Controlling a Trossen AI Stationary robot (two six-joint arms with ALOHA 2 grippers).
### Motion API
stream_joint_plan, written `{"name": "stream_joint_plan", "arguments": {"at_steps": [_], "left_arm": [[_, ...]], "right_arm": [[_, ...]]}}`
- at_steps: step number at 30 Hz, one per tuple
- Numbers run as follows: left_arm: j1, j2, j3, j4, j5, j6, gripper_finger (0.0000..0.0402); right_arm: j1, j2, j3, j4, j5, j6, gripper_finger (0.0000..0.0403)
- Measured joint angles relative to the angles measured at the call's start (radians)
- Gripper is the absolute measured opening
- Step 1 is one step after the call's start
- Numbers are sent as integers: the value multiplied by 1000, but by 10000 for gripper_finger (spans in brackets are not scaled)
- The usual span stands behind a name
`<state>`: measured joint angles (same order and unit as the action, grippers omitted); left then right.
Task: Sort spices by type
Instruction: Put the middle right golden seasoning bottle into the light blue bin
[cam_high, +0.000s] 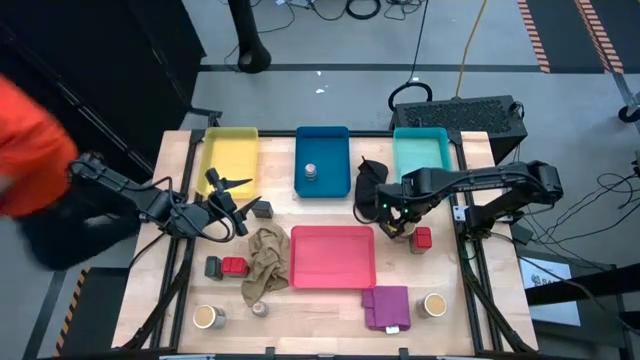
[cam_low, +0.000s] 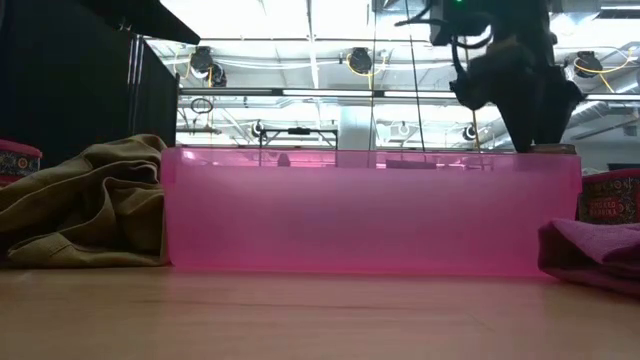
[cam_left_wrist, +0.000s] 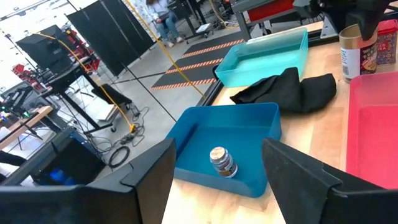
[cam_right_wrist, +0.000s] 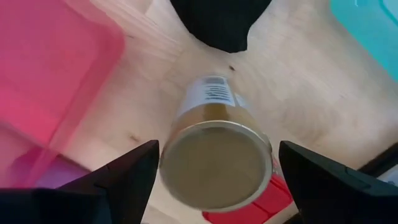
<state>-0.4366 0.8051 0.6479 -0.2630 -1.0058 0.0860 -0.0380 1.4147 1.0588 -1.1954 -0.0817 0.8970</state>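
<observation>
- Hovering over a tan round jar (cam_right_wrist: 214, 163) beside the pink tray (cam_high: 333, 257) - right gripper (cam_high: 398, 218) spread wide, holding nothing.
- Risk - off-centre descent clips the lid, tipping the jar onto the red cube (cam_high: 422, 238).
- Left gripper (cam_high: 228, 190) open, empty, near the yellow tray (cam_high: 228, 150).

Silver round tin (cam_high: 311, 172) upright in blue tray (cam_high: 322, 140), alone there. Tan jar (cam_right_wrist: 214, 158) with label stands on bench between pink tray (cam_high: 333, 257) and red cube (cam_high: 422, 238), right pincer (cam_right_wrist: 214, 180) straddling it, fingers spread. Dark grey tin (cam_high: 263, 210) near yellow tray (cam_high: 229, 150). Grey tin (cam_high: 213, 267) and red cube (cam_high: 234, 266) touching, side by side, front left. Tan jars at front left (cam_high: 207, 318) and front right (cam_high: 434, 304). Small silver tin (cam_high: 260, 309) by beige cloth (cam_high: 263, 262).
</observation>
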Motion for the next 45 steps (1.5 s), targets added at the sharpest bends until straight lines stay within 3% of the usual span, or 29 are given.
{"name": "stream_joint_plan", "arguments": {"at_steps": [8, 16, 21, 27, 34, 38, 45], "left_arm": [[0, 0, 0, 0, 0, 2, 244], [0, 0, 0, -1, 0, 6, 244], [0, 0, 0, -19, -1, 6, 244], [0, -2, 40, 32, -104, 6, 244], [-2, -15, 78, 192, -108, 88, 244], [3, -24, 79, 276, -135, 180, 244], [5, -32, 80, 419, -301, 338, 244]], "right_arm": [[0, 0, -66, 50, 1, 20, 310], [0, 0, -65, 63, -20, 48, 250], [0, 0, -47, 66, -24, 60, 246], [0, 0, 91, 17, -25, 32, 246], [-23, 0, 307, -34, -22, -30, 246], [-84, 18, 416, -115, -12, -83, 246], [-255, 95, 566, -309, 12, -211, 246]]}}
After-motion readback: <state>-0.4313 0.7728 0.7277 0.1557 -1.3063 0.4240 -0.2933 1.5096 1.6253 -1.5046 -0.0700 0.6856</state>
